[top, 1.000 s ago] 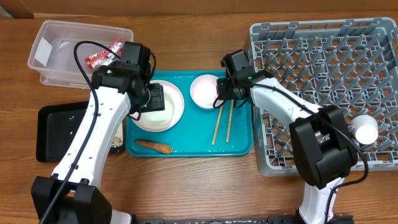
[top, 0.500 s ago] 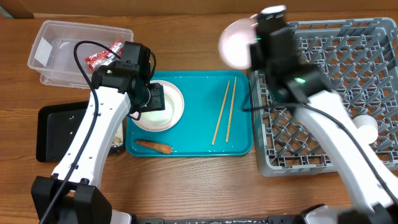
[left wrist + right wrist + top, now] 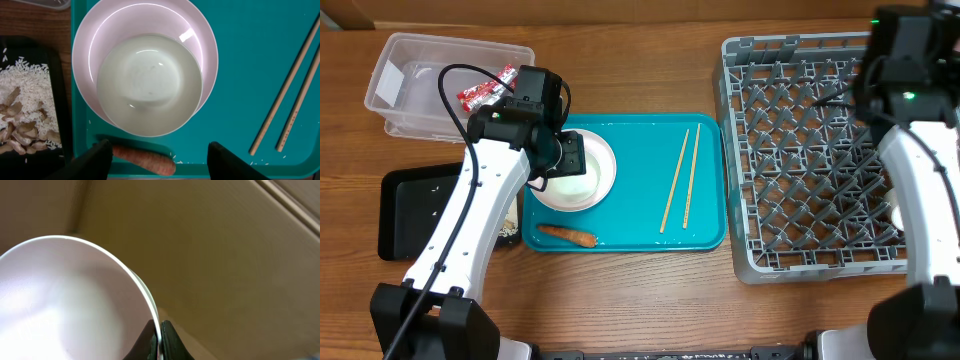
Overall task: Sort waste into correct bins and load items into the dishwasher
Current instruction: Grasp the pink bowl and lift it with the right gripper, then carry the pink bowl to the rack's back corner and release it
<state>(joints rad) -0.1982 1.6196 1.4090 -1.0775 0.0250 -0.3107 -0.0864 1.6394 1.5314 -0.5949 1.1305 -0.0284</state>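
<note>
A white bowl sits in a white plate on the teal tray. My left gripper hovers open above them, and an orange carrot piece lies on the tray in front of the plate, untouched. Two wooden chopsticks lie on the tray to the right. My right gripper is shut on the rim of a small white bowl, held in the air. The right arm is over the far right of the grey dishwasher rack. Overhead, the held bowl is hidden.
A clear tub at the back left holds a red-and-silver wrapper. A black tray left of the teal tray holds rice and scraps. A white cup peeks out in the rack behind my right arm.
My right gripper has lifted the small white bowl off the teal tray and swung it right, over the rack's far corner. The left arm has stayed still.
</note>
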